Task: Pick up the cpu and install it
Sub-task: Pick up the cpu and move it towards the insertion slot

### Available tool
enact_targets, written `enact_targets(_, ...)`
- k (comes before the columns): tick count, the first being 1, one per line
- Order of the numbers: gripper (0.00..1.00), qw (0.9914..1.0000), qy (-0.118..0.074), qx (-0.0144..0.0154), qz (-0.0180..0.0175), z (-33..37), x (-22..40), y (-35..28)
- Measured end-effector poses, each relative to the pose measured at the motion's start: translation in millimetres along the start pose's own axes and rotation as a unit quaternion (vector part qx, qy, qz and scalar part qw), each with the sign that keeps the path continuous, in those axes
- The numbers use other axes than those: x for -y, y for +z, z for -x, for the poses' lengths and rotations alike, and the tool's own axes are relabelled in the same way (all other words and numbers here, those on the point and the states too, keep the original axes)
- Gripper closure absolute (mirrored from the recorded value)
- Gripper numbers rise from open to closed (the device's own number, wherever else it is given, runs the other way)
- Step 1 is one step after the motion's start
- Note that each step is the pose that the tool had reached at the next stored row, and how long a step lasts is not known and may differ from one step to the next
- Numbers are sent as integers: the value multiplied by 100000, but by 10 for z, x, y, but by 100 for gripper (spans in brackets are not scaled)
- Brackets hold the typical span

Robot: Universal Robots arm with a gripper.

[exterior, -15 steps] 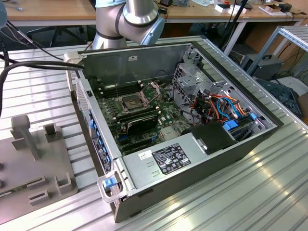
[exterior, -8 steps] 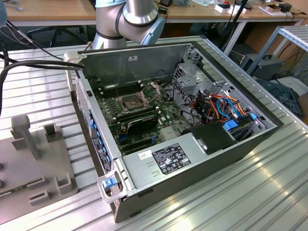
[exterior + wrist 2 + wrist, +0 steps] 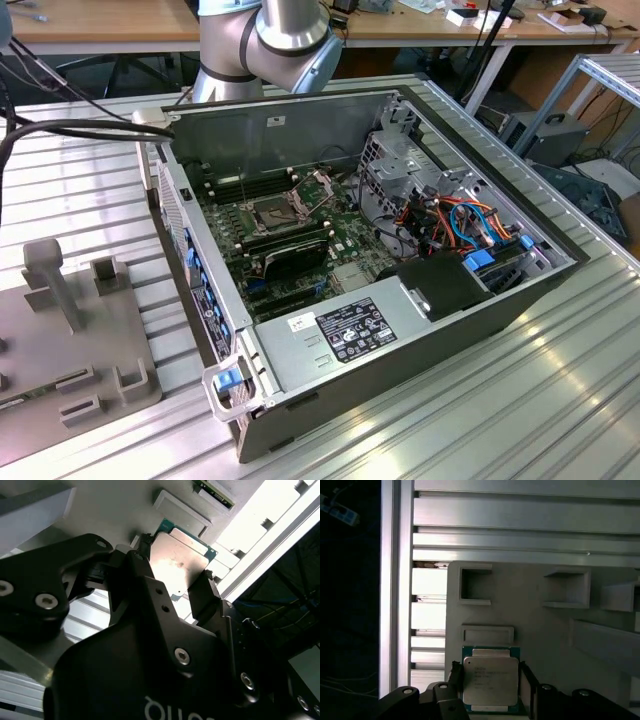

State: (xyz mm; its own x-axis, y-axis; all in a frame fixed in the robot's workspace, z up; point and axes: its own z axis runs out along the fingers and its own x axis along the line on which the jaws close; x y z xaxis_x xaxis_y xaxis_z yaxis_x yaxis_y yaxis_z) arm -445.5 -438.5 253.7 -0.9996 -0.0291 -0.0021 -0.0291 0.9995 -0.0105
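Squarely, hand [image 3: 177, 559] clasping cpu [image 3: 489, 685], grey tray [image 3: 545, 645] behind

An open grey metal computer case [image 3: 300, 140] lies mid-frame in the exterior view on a ribbed aluminium table [image 3: 540, 400]. Its green motherboard [image 3: 345, 222] carries a long black graphics card [image 3: 290, 258] and a dark square socket [image 3: 272, 212]. A grey moulded fixture block [image 3: 60, 330] sits at the exterior view's left.

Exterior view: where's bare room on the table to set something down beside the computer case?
The ribbed table is bare along the computer case's near side, toward the exterior view's right, and in the strip between the case and the grey fixture. Crowded: inside the case, with boards and cables, and the fixture's holders.
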Motion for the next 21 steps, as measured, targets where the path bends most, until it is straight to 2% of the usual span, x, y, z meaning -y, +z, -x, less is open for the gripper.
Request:
enact_targets(9,45,100000,3,14,7,0,1,-101)
enact_targets(21,45,100000,1,3,0,0,1,-122)
